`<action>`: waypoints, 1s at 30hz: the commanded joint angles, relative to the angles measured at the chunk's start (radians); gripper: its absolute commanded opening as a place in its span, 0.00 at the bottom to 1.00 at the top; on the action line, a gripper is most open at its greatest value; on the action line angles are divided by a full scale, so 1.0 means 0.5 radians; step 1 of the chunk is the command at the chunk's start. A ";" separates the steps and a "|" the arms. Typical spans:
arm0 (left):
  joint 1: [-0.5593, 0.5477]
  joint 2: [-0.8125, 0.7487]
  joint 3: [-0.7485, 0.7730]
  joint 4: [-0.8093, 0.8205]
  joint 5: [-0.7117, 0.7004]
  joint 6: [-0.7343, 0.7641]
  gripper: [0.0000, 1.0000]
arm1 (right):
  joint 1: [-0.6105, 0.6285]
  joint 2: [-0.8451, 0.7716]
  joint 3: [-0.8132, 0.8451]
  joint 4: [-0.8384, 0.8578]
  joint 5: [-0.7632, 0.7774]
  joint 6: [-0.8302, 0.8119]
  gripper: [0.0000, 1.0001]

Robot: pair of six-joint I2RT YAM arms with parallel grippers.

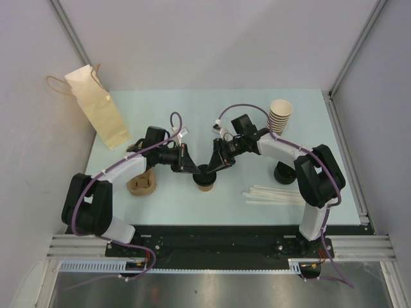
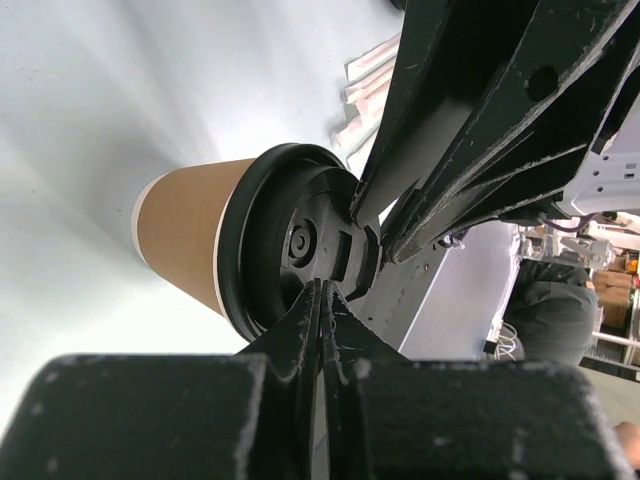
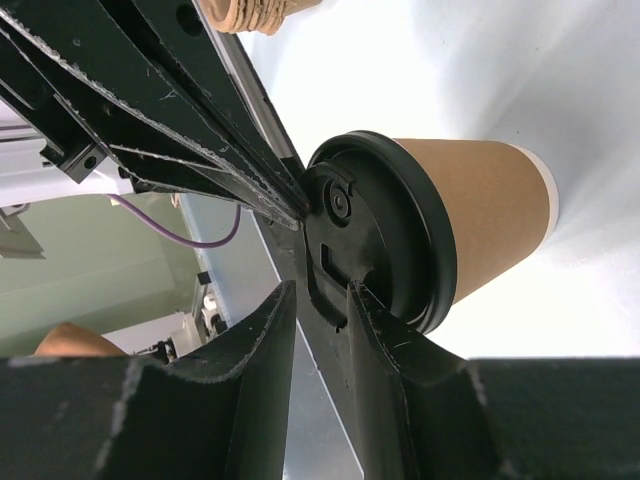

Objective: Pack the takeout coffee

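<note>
The takeout coffee (image 1: pixel 205 182), a tan paper cup with a black lid, stands mid-table. It also shows in the left wrist view (image 2: pixel 185 235) and in the right wrist view (image 3: pixel 490 215). My left gripper (image 1: pixel 192 168) is shut, and its joined tips (image 2: pixel 322 285) rest on the lid (image 2: pixel 290 245) near its edge. My right gripper (image 1: pixel 216 167) comes from the other side. Its jaws stand slightly apart (image 3: pixel 320 290) and straddle the lid's rim (image 3: pixel 380 230), one finger on the lid top. Neither gripper holds the cup body.
A brown paper bag (image 1: pixel 99 115) stands at the back left. A stack of lidless cups (image 1: pixel 280 115) stands at the back right, and a stack of black lids (image 1: pixel 284 173) in front of it. White stirrers (image 1: pixel 276 194) lie front right. A brown cardboard piece (image 1: pixel 141 185) lies left of the cup.
</note>
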 commanded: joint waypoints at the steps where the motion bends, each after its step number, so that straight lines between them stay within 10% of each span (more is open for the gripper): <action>1: 0.001 0.037 0.045 -0.022 -0.098 0.055 0.04 | 0.007 0.025 0.017 -0.020 0.071 -0.060 0.32; 30: 0.001 0.182 0.023 -0.182 -0.525 0.193 0.00 | -0.005 0.145 0.020 -0.106 0.221 -0.137 0.27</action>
